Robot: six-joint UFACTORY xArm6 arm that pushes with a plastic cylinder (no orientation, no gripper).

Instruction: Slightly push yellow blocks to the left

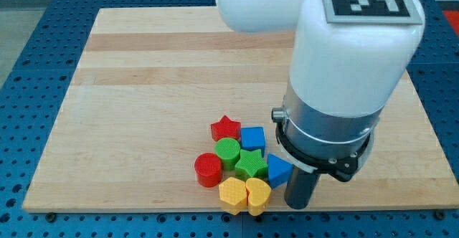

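Note:
Two yellow blocks lie side by side near the board's bottom edge: a yellow hexagon-like block (232, 194) and a yellow heart (258, 194) touching it on the right. My tip (299, 205) stands just right of the yellow heart, a small gap apart, and just right of the blue triangle-like block (278, 170). The rod's upper part is hidden by the arm's white and grey body.
A cluster sits above the yellow blocks: red star (225, 129), blue cube (252, 138), green cylinder (228, 152), green star (250, 163), red cylinder (208, 170). The wooden board (143, 87) lies on a blue perforated table; its bottom edge runs just under the yellow blocks.

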